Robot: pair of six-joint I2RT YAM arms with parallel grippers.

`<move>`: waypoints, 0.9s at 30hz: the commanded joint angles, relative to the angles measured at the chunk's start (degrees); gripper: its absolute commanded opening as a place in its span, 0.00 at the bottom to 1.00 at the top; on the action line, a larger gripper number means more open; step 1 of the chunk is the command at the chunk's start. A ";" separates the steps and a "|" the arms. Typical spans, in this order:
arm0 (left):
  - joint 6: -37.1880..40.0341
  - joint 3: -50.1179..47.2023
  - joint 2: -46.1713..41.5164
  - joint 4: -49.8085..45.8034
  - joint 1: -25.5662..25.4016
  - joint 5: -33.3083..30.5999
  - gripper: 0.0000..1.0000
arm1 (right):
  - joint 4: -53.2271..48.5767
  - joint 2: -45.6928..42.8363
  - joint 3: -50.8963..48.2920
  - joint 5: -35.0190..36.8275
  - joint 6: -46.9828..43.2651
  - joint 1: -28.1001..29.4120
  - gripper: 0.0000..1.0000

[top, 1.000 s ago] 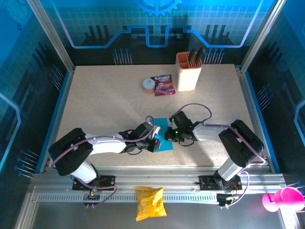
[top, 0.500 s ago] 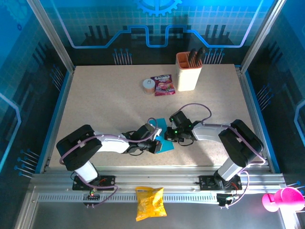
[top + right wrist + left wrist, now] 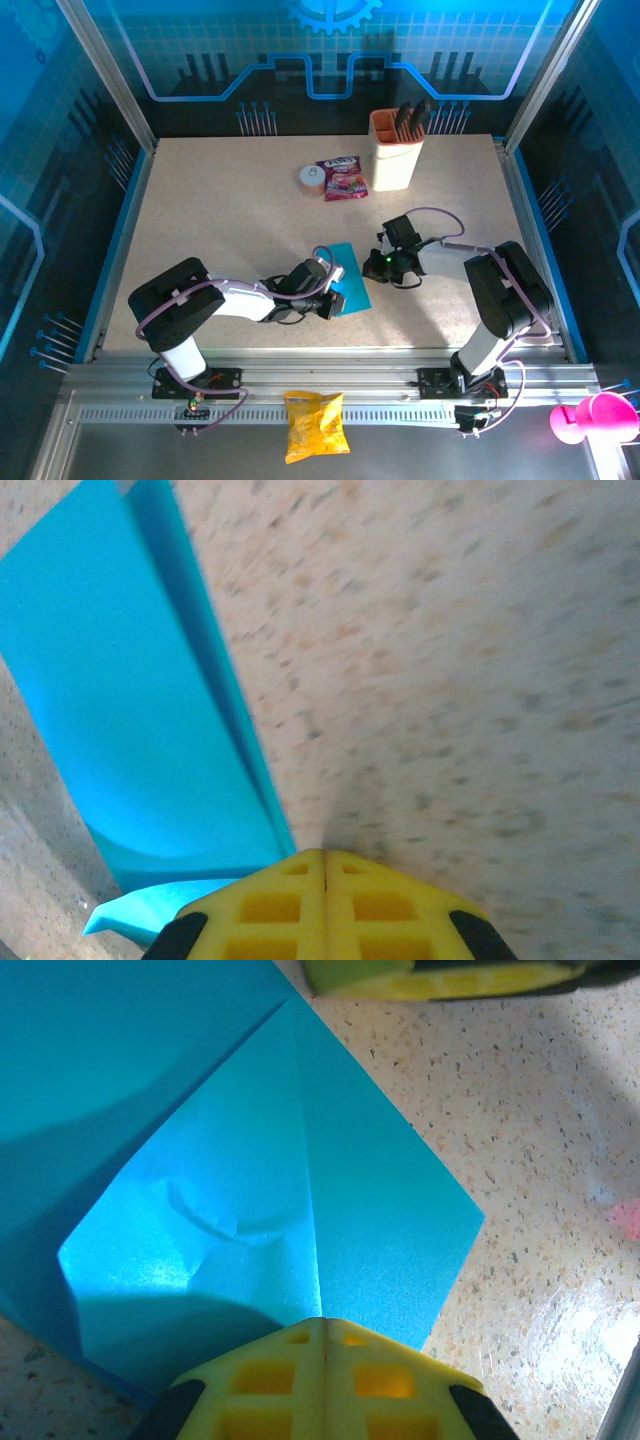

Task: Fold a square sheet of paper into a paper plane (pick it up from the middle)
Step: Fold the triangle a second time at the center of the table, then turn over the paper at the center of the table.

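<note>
The square sheet of paper [image 3: 350, 282] lies on the speckled desk [image 3: 220, 220], toward the near edge and between the two arms, which reach in from either side. It is partly folded. In the left wrist view a straight crease runs down the cyan sheet [image 3: 270, 1210] toward the camera, an angled flap lies over a lower layer, and a small wrinkle shows left of the crease. The left hand [image 3: 328, 300] sits at the paper's near-left edge. Its yellow fingers [image 3: 322, 1332] are pressed together with no gap, their tip over the border of the sheet and nothing visible between them. The right hand [image 3: 383, 266] is moving just beside the paper's right edge, and its fingers [image 3: 322, 862] are likewise closed tight. In its own view, which is somewhat blurred, the paper [image 3: 120, 710] stretches off to the left with one long edge doubled over, and whether the tip touches the sheet cannot be told. Well apart at the far side stand a beige cup [image 3: 393, 155] and a pink-red snack packet [image 3: 342, 178].
</note>
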 commanded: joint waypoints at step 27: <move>-0.16 2.45 -6.55 -12.02 4.07 2.71 0.02 | 4.78 -15.30 -12.39 2.79 5.46 6.19 0.32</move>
